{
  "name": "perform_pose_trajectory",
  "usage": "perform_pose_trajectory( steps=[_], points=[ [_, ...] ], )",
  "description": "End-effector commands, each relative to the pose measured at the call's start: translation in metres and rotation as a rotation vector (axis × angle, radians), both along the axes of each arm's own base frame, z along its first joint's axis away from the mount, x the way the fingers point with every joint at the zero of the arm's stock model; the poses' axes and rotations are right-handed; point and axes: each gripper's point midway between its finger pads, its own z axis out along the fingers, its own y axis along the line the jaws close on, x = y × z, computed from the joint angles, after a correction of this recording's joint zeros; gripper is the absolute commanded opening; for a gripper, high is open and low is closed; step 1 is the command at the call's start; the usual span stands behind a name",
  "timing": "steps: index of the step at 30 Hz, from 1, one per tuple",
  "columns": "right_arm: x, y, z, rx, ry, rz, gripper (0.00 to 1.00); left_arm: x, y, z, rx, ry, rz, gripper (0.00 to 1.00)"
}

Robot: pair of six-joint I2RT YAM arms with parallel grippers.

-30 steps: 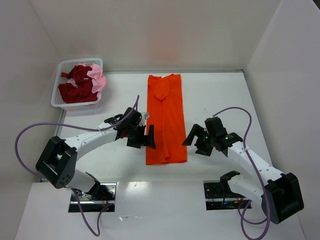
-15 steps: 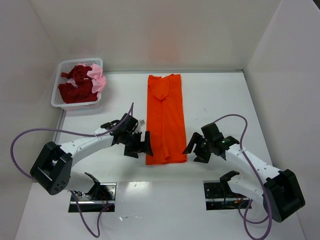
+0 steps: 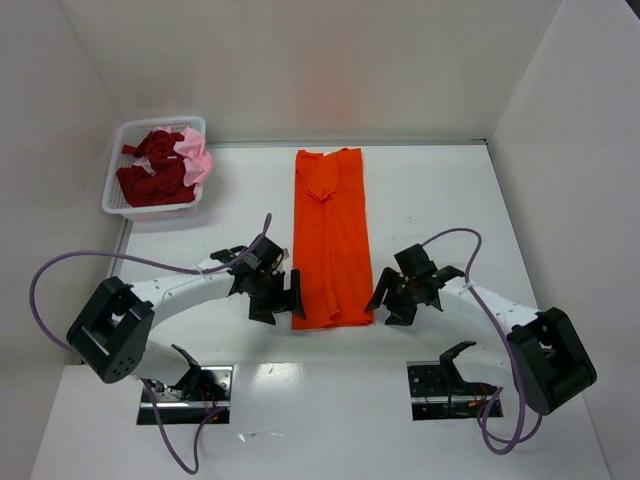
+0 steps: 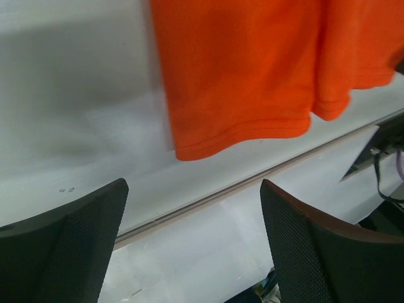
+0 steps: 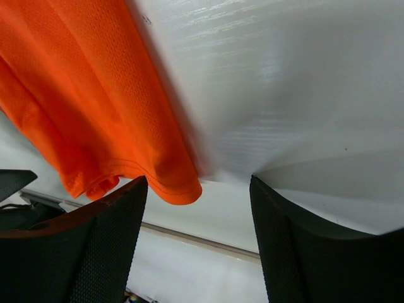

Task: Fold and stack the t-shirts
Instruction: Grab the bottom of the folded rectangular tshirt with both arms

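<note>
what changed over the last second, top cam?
Both arms slid toward the near hem of the folded bright orange t-shirt: left gripper and right gripper now flank its near corners, jaws open, nothing grasped. Shirt and white mesh basket unchanged.

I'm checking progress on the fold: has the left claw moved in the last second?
Yes. The left claw has slid toward the robot's side along the left edge of the orange t-shirt, which has stayed put, ending beside the shirt's near hem corner.

White mesh basket at table's far-left corner.
</note>
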Motion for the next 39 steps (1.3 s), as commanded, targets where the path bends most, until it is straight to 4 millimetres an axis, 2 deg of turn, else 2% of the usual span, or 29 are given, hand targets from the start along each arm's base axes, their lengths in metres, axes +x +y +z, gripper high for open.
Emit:
perform_pose_trajectory(
  steps=[1,14,24,30,35,36,39],
  points=[
    [0.022,0.011,0.013,0.010,-0.089,0.029,0.70,-0.003,-0.003,-0.007,0.031,0.030,0.019,0.92],
    [0.022,0.016,0.005,0.029,-0.076,0.050,0.60,0.003,-0.012,-0.024,0.017,0.042,0.081,0.87],
    [0.021,0.017,0.002,0.031,-0.069,0.067,0.57,-0.007,-0.010,-0.035,0.019,0.072,0.107,0.83],
    [0.025,0.019,0.004,0.035,-0.077,0.067,0.57,-0.007,-0.010,-0.048,0.035,0.094,0.116,0.77],
    [0.023,0.026,0.002,0.045,-0.074,0.092,0.55,-0.003,-0.013,-0.045,0.022,0.080,0.115,0.71],
    [0.023,0.026,0.002,0.046,-0.074,0.092,0.53,-0.003,-0.013,-0.045,0.022,0.080,0.115,0.70],
    [0.021,0.031,0.003,0.054,-0.078,0.103,0.51,-0.007,-0.010,-0.050,0.035,0.094,0.116,0.64]
  ],
)
